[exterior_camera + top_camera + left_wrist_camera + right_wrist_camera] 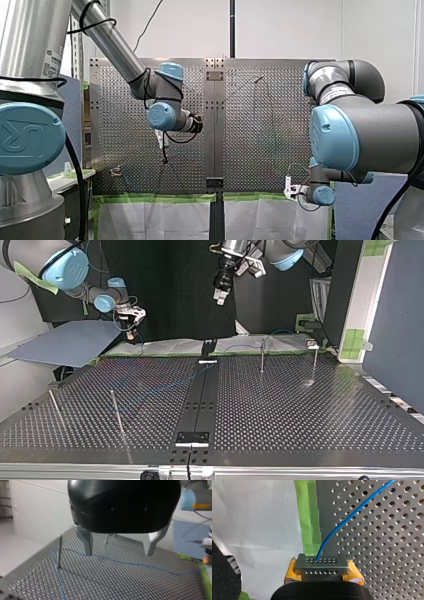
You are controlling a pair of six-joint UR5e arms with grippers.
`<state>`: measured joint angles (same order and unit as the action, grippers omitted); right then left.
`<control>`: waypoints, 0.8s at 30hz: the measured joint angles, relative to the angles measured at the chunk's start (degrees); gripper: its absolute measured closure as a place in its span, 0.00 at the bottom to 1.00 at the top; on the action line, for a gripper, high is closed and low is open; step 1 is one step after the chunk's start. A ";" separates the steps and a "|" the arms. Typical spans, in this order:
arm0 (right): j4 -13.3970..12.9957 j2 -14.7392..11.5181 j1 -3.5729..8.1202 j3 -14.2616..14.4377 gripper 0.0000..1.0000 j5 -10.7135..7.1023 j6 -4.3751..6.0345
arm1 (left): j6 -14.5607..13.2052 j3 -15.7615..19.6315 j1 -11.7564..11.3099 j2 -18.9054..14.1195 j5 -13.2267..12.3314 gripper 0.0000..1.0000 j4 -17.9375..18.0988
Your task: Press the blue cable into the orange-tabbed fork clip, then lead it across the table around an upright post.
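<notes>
Perforated metal table (387, 555), blue cable (352, 513) seemingly pinched

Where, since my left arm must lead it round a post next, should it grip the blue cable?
Probably where the blue cable runs straight and flat on the table under the open left gripper: descend from above, jaws straddling it crosswise.

Embossed "UR" mark, partly cut by the frame edge, on the blue joint cap (27, 137) of my left arm in the front view. Small printed labels on that arm's silver tube (51, 59) and on my right arm's grey joint (341, 92), too small to read.
</notes>
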<state>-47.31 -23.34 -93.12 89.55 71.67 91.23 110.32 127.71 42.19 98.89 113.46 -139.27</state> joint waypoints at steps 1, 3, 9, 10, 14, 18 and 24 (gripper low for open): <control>0.03 0.00 0.00 -0.01 1.00 0.02 -0.03 | 0.00 0.71 -0.09 0.22 0.27 0.00 0.18; 0.06 0.00 -0.02 -0.04 1.00 0.07 -0.06 | 0.03 1.79 -0.24 0.89 0.45 0.00 0.81; 0.10 0.00 -0.28 -0.09 1.00 0.31 -0.60 | 0.91 5.60 -0.78 4.17 -1.48 0.00 4.18; 0.09 0.00 -0.32 -0.09 1.00 0.31 -0.74 | 1.13 6.31 -0.91 4.55 -1.86 0.00 4.91; 0.08 0.00 -0.46 -0.11 1.00 0.33 -1.06 | 2.20 7.55 -1.52 5.03 -3.28 0.00 7.05; 0.09 0.00 -0.55 -0.12 1.00 0.36 -1.10 | 2.75 7.35 -1.90 5.09 -4.39 0.00 9.23; 0.09 0.00 -0.64 -0.18 1.00 0.39 -1.03 | 2.00 6.32 -2.78 5.13 -4.71 0.00 12.41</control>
<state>-47.22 -23.34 -93.77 89.37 72.06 90.21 112.32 134.04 39.41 104.02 108.75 -126.86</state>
